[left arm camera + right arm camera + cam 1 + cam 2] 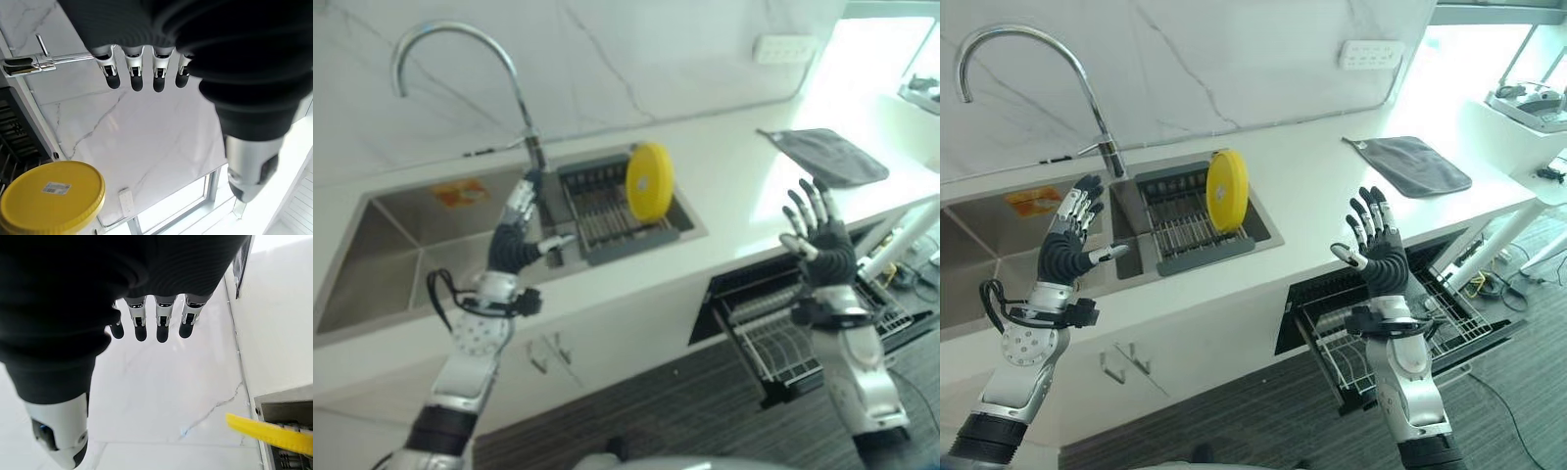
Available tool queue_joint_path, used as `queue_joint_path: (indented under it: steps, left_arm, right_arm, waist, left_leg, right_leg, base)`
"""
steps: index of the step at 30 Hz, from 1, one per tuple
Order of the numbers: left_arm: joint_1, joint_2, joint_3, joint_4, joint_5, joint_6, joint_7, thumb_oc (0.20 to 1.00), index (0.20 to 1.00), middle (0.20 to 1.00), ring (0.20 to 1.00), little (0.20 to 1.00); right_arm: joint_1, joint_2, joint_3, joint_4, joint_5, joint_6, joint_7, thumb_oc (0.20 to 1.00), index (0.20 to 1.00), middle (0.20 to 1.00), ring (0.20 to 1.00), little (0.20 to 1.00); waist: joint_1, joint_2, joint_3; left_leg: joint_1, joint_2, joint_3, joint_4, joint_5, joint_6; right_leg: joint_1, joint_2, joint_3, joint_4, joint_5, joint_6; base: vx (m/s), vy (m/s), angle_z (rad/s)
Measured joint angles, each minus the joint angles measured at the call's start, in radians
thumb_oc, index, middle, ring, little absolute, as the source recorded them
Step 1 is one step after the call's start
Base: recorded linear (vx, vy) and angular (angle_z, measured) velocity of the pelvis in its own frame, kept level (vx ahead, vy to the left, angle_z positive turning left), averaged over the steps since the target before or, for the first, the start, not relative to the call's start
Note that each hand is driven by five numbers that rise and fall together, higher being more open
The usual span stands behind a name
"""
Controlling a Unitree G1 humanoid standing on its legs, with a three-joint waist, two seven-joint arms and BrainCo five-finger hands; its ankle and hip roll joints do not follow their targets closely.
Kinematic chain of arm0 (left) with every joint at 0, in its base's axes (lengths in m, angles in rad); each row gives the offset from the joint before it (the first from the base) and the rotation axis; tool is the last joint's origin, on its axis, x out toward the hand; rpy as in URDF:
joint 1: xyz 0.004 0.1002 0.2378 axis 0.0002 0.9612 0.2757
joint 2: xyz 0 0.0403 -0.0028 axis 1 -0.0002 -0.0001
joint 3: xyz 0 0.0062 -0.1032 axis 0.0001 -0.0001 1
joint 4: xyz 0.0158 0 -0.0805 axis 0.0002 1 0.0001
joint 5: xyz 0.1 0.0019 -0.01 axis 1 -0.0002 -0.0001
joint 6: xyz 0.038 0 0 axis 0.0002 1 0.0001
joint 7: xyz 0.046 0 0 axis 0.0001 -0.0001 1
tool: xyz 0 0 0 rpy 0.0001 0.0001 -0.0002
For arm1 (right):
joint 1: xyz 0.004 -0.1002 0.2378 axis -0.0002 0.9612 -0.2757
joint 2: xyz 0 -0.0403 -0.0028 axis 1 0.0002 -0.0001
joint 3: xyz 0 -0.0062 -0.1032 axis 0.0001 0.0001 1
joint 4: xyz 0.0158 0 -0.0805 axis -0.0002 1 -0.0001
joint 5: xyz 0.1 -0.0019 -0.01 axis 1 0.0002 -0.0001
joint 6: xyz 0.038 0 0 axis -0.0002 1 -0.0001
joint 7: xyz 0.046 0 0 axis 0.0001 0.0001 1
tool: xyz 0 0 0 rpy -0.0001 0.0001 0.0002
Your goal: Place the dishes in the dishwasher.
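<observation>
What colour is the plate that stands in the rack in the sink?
The plate is yellow. The right eye view shows it best, standing on edge in the grey rack.

Counted: 1 yellow plate standing on edge in 1 dark drying rack, 1 sink, 1 curved faucet, 1 grey cloth, 1 wall socket, 1 pulled-out dishwasher rack, 2 raised hands: left hand, right hand.

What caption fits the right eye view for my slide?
Both hands, left and right, raised open; yellow plate upright in sink rack, dishwasher rack pulled out.
</observation>
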Motion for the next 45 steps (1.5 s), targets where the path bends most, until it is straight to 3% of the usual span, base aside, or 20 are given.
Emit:
queue_joint_path:
  steps: [4, 10, 11, 12, 14, 16, 18, 20, 21, 22, 23, 24, 25, 28, 36, 45]
  left_arm:
    - [0.013, -0.033, -0.004, -0.024, 0.004, 0.001, 0.000, 1.000, 1.000, 1.000, 1.000, 1.000]
    - [0.018, -0.033, -0.006, -0.023, 0.003, 0.001, 0.023, 1.000, 1.000, 1.000, 1.000, 1.000]
    - [0.022, -0.032, -0.006, -0.019, 0.003, 0.000, 0.029, 1.000, 1.000, 1.000, 1.000, 1.000]
    - [0.024, -0.029, -0.004, -0.005, 0.002, -0.001, 0.031, 1.000, 1.000, 1.000, 1.000, 1.000]
    - [0.024, -0.037, -0.006, 0.011, 0.003, -0.002, 0.019, 1.000, 1.000, 1.000, 1.000, 1.000]
    - [0.008, -0.051, -0.020, 0.012, 0.003, -0.010, 0.012, 1.000, 1.000, 1.000, 1.000, 1.000]
    - [-0.021, -0.045, -0.039, 0.024, 0.003, -0.011, 0.013, 1.000, 1.000, 1.000, 1.000, 1.000]
    - [-0.064, -0.038, -0.037, 0.042, 0.003, -0.015, 0.016, 1.000, 1.000, 1.000, 1.000, 1.000]
    - [-0.067, -0.041, -0.038, 0.040, 0.003, -0.016, 0.016, 1.000, 1.000, 1.000, 1.000, 1.000]
    - [-0.064, -0.044, -0.037, 0.049, 0.003, -0.019, 0.016, 1.000, 1.000, 1.000, 1.000, 1.000]
    - [-0.055, -0.036, -0.037, 0.049, 0.003, -0.019, 0.017, 1.000, 1.000, 1.000, 1.000, 1.000]
    - [-0.052, -0.032, -0.037, 0.048, 0.003, -0.018, 0.017, 1.000, 1.000, 1.000, 1.000, 1.000]
    - [-0.051, -0.031, -0.036, 0.048, 0.003, -0.015, 0.017, 1.000, 1.000, 1.000, 1.000, 1.000]
    - [-0.046, -0.025, -0.030, 0.039, 0.003, -0.005, 0.016, 1.000, 1.000, 1.000, 1.000, 1.000]
    - [-0.045, -0.028, -0.031, 0.033, 0.003, 0.002, -0.022, 1.000, 1.000, 1.000, 1.000, 1.000]
    - [-0.045, -0.010, -0.035, 0.029, 0.000, 0.025, -0.094, 1.000, 1.000, 1.000, 1.000, 1.000]
  right_arm:
    - [-0.015, -0.010, 0.000, 0.010, 0.027, 0.000, -0.018, 1.000, 1.000, 1.000, 1.000, 1.000]
    - [-0.023, -0.026, 0.008, 0.018, 0.029, 0.028, -0.008, 1.000, 1.000, 1.000, 1.000, 1.000]
    - [-0.027, -0.027, 0.015, 0.020, 0.028, 0.028, -0.004, 1.000, 1.000, 1.000, 1.000, 1.000]
    - [-0.039, -0.026, 0.036, 0.038, 0.028, 0.027, 0.006, 1.000, 1.000, 1.000, 1.000, 1.000]
    - [-0.036, -0.020, 0.043, 0.050, 0.025, 0.024, 0.006, 1.000, 1.000, 1.000, 1.000, 1.000]
    - [-0.047, -0.026, 0.045, 0.052, 0.019, 0.021, 0.002, 1.000, 1.000, 1.000, 1.000, 1.000]
    - [-0.036, -0.025, 0.049, 0.049, 0.020, 0.021, 0.005, 1.000, 1.000, 1.000, 1.000, 1.000]
    - [-0.032, -0.027, 0.050, 0.029, 0.021, 0.021, 0.029, 1.000, 1.000, 1.000, 1.000, 1.000]
    - [-0.018, -0.052, 0.050, -0.002, 0.022, 0.021, 0.054, 1.000, 1.000, 1.000, 1.000, 1.000]
    - [-0.014, -0.063, 0.052, -0.007, 0.022, 0.022, 0.069, 1.000, 1.000, 1.000, 1.000, 1.000]
    - [-0.013, -0.064, 0.067, -0.008, 0.026, 0.025, 0.075, 1.000, 1.000, 1.000, 1.000, 1.000]
    - [-0.019, -0.062, 0.083, -0.006, 0.028, 0.029, 0.087, 1.000, 1.000, 1.000, 1.000, 1.000]
    - [-0.038, -0.048, 0.084, -0.001, 0.028, 0.040, 0.091, 1.000, 1.000, 1.000, 1.000, 1.000]
    - [-0.123, -0.040, 0.088, 0.015, 0.028, 0.067, 0.092, 1.000, 1.000, 1.000, 1.000, 1.000]
    - [-0.168, -0.028, 0.122, 0.046, 0.026, 0.110, 0.044, 1.000, 1.000, 1.000, 1.000, 1.000]
    - [-0.405, -0.026, 0.066, 0.164, 0.029, 0.114, -0.053, 1.000, 1.000, 1.000, 1.000, 1.000]
  waist:
    - [0.011, 0.004, 0.000]
    - [0.013, 0.039, 0.002]
    - [0.014, 0.037, 0.004]
    - [0.023, 0.015, 0.028]
    - [0.027, 0.002, 0.051]
    - [0.037, 0.039, 0.064]
    - [0.036, 0.037, 0.063]
    - [0.026, 0.029, 0.058]
    - [0.007, 0.062, 0.041]
    - [0.006, 0.079, 0.030]
    - [0.008, 0.059, 0.026]
    - [0.028, 0.017, 0.025]
    - [0.046, 0.003, 0.027]
    - [0.099, 0.002, 0.030]
    - [0.115, 0.004, 0.030]
    - [0.171, -0.005, 0.031]
  left_leg:
    - [-0.009, 0.054, -0.020, 0.000, 0.011, -0.034]
    - [-0.028, 0.087, -0.027, 0.048, 0.017, -0.044]
    - [-0.057, 0.088, -0.029, 0.105, 0.016, -0.044]
    - [-0.150, 0.086, -0.059, 0.314, 0.021, -0.050]
    - [-0.318, 0.091, -0.115, 0.552, 0.024, -0.100]
    - [-0.314, 0.105, -0.087, 0.215, 0.020, -0.102]
    - [-0.268, 0.099, -0.060, 0.104, 0.021, -0.100]
    - [-0.208, 0.070, -0.056, 0.140, 0.016, -0.093]
    - [-0.145, 0.068, -0.067, 0.123, 0.003, -0.074]
    - [-0.096, 0.063, -0.092, 0.065, 0.041, -0.044]
    - [-0.076, 0.045, -0.089, 0.037, 0.058, -0.039]
    - [-0.073, 0.012, -0.093, 0.020, 0.062, -0.033]
    - [-0.074, -0.001, -0.093, 0.016, 0.060, -0.031]
    - [-0.067, -0.015, -0.113, 0.006, 0.057, -0.027]
    - [-0.060, -0.010, -0.137, 0.001, 0.053, -0.034]
    - [-0.058, -0.025, -0.188, 0.002, 0.054, -0.035]
  right_leg:
    - [0.003, 0.061, -0.022, -0.001, -0.021, -0.038]
    - [-0.003, 0.095, -0.022, 0.005, -0.043, -0.064]
    - [-0.011, 0.092, -0.016, 0.023, -0.059, -0.086]
    - [-0.023, 0.083, 0.011, 0.065, -0.082, -0.109]
    - [-0.010, 0.079, 0.022, 0.082, -0.097, -0.125]
    - [-0.023, 0.091, -0.020, 0.083, -0.089, -0.138]
    - [0.006, 0.075, -0.029, 0.061, -0.084, -0.135]
    - [0.033, 0.048, -0.031, 0.041, -0.077, -0.112]
    - [0.045, 0.064, -0.027, 0.038, -0.079, -0.074]
    - [0.055, 0.072, -0.023, 0.038, -0.080, -0.062]
    - [0.056, 0.057, -0.024, 0.037, -0.081, -0.055]
    - [0.068, 0.029, -0.032, 0.013, -0.076, -0.032]
    - [0.070, 0.017, -0.034, 0.005, -0.074, -0.026]
    - [0.087, 0.008, -0.035, 0.005, -0.093, -0.001]
    - [0.108, 0.025, -0.056, 0.005, -0.105, -0.007]
    - [0.140, 0.022, -0.113, 0.005, -0.121, -0.007]
  base:
    - [0.05, -0.211, 0.11]
    - [0.02, -0.186, 0.00]
    - [0.08, -0.074, -0.14]
    - [0.16, 0.052, -0.08]
    - [0.17, 0.172, 0.12]
    - [0.11, 0.185, -0.02]
    - [0.11, 0.165, -0.32]
    - [0.11, 0.059, -0.35]
    - [0.10, 0.007, -0.19]
    - [0.08, -0.007, -0.06]
    - [0.06, -0.021, 0.11]
    - [0.05, -0.020, 0.19]
    - [0.05, -0.021, 0.28]
    - [0.04, -0.024, 0.30]
    - [0.04, -0.003, 0.08]
    - [0.07, 0.003, 0.17]
